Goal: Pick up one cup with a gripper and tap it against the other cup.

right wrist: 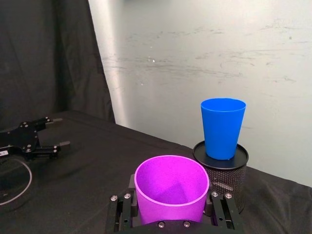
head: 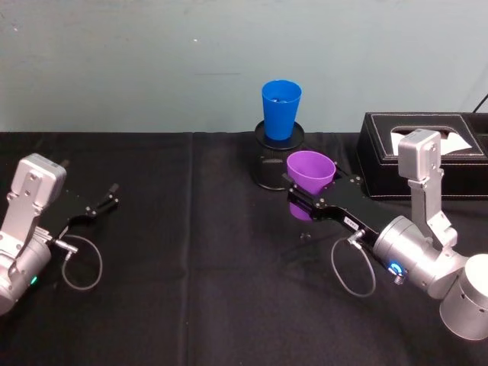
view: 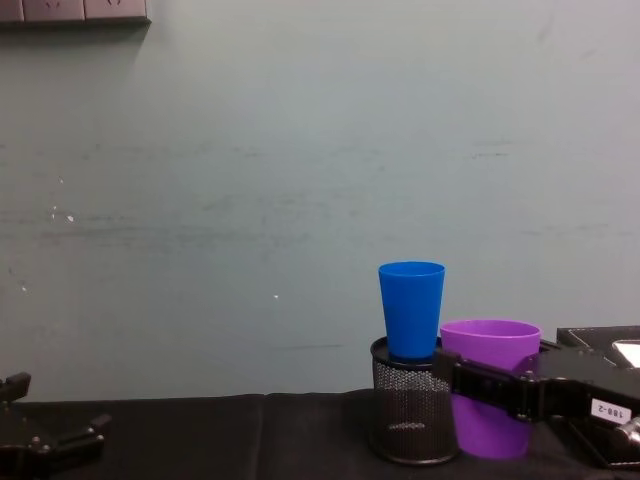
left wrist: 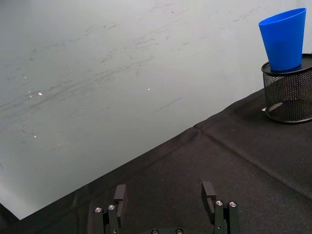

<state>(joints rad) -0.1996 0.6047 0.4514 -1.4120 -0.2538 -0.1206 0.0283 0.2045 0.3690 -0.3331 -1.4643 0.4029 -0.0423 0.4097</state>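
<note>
The purple cup (head: 310, 172) stands upright in my right gripper (head: 297, 197), whose black fingers are shut on its lower wall, just in front of and to the right of the black mesh holder (head: 274, 164). In the right wrist view the purple cup (right wrist: 171, 187) sits between the fingers (right wrist: 220, 210). The blue cup (head: 280, 109) stands upright on top of the mesh holder, a small gap away from the purple one. From the chest view the blue cup (view: 411, 309) is higher than the purple cup (view: 489, 385). My left gripper (head: 107, 197) rests open at the far left.
A black tissue box (head: 422, 155) stands at the right, behind my right arm. The black cloth table (head: 191, 259) is bare between the two arms. A pale wall (head: 152, 61) closes the back edge.
</note>
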